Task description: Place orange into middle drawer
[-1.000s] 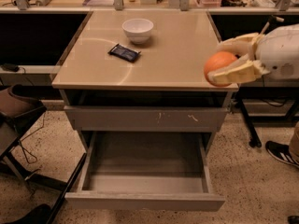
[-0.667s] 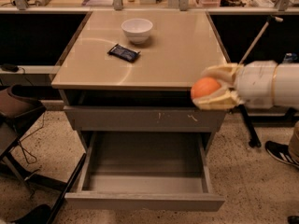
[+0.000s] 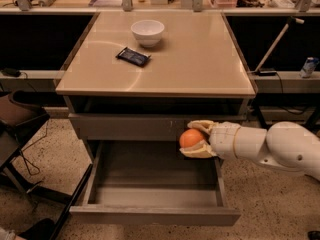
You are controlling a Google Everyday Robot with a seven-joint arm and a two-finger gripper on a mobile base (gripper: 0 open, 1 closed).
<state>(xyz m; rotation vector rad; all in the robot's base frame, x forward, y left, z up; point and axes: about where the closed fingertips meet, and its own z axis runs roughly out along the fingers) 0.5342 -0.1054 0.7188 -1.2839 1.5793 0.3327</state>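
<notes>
The orange is held between the cream fingers of my gripper, which is shut on it. The white arm reaches in from the right. The orange hangs over the right rear part of the open middle drawer, just in front of the closed drawer front with small white marks above it. The open drawer is wide, shallow and grey inside, with nothing lying in it.
A white bowl and a dark snack packet sit on the tan tabletop. A chair stands at the left. A pole and a can are at the right.
The gripper with the orange has moved down and left, from beside the table's right edge to below the tabletop, over the open drawer.
</notes>
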